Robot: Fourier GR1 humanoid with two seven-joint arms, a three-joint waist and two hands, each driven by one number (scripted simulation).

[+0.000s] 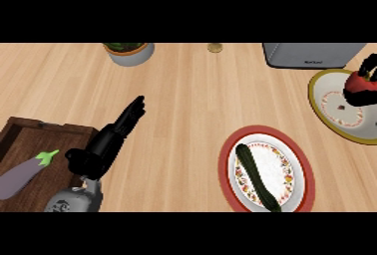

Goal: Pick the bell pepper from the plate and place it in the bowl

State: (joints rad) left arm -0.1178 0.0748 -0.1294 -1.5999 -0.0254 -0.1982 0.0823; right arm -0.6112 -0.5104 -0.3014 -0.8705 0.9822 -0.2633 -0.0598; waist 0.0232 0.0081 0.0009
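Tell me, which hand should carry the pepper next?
The right hand. It is already curled round the red bell pepper above the yellow-rimmed plate at the right edge. The left hand rests open, far away, near the wooden tray.

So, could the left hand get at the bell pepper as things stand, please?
Probably not: the left hand lies open at the lower left, the bell pepper is above its plate at the far right, and the right hand is curled round it.
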